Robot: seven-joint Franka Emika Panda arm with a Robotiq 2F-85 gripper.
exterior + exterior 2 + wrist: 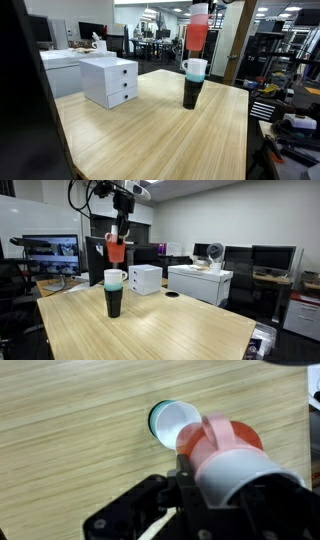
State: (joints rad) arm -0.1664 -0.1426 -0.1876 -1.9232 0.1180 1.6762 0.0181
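Office surroundings with monitors, chairs and shelving are being shown behind a pale wooden desk point(150, 130). A cup stack point(193, 84) is being carried upright by the desk: a black cup at the bottom, a teal band above it and a white cup on top. Above the cup stack, well clear of its rim, a set of nested cups point(197, 32) is being held in the air. A red cup is being seen lowest, with pink and white parts above it. The nested cups are being pinched at their upper part by the fingers point(120, 232).

In the wrist view the nested cups point(225, 455) are being seen at a slant. The white mouth of the cup stack point(172, 422) is being seen just beside their red end, partly covered by it.

A white drawer unit point(110, 80) with three drawers is being borne by the desk beside the cup stack, apart from it. In an exterior view a small dark round thing point(172, 294) is being seen lying on the desk beyond the cup stack, past the drawer unit. What it is cannot be told.
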